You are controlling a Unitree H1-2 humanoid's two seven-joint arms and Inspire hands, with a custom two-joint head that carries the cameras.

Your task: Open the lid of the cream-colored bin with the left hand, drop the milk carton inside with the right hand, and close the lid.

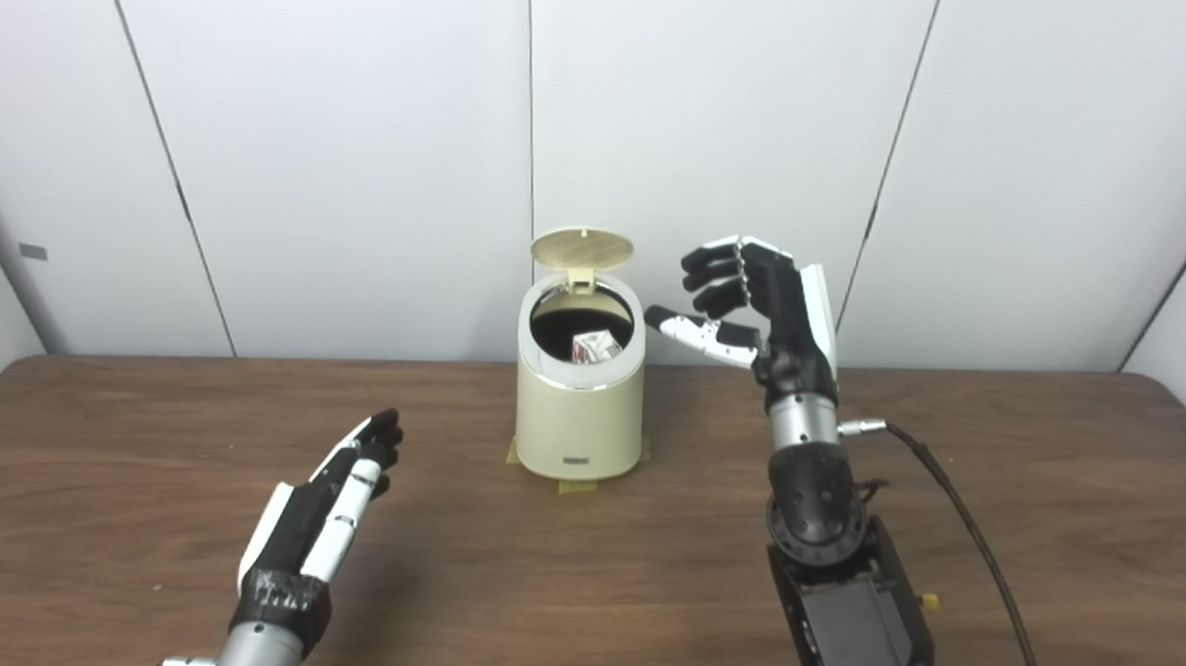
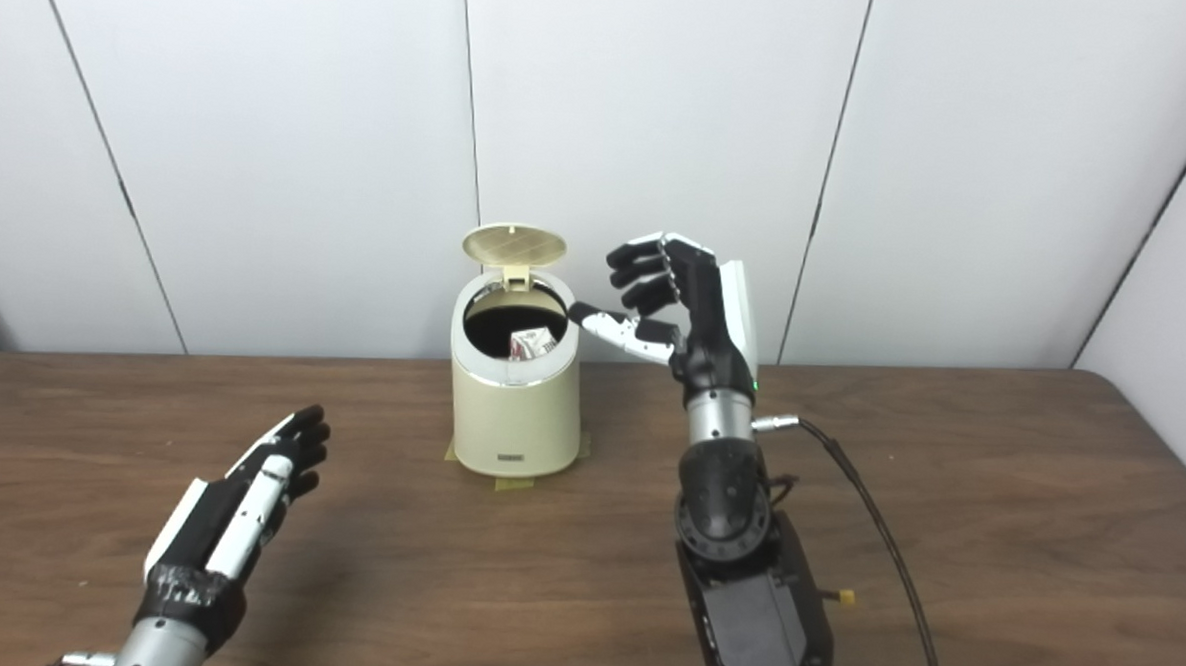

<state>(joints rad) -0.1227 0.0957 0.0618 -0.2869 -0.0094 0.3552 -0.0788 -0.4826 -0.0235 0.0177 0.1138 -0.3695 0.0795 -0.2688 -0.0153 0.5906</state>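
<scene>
We note the bin point(image 1: 580, 403) standing at 12 o'clock on the tabletop point(image 1: 994, 551), its lid point(image 1: 583, 249) tipped upright at the rear rim. The carton point(image 1: 595, 347) lies inside, against the right wall of the opening. Our right hand point(image 1: 754, 310) hovers at 3 o'clock of the rim, just beside it, fingers point(image 1: 714, 273) apart, holding nothing. Our left hand point(image 1: 330, 507) lies low at 8 o'clock, well apart from the bin, fingers extended and empty. Bare tabletop surrounds the bin.
</scene>
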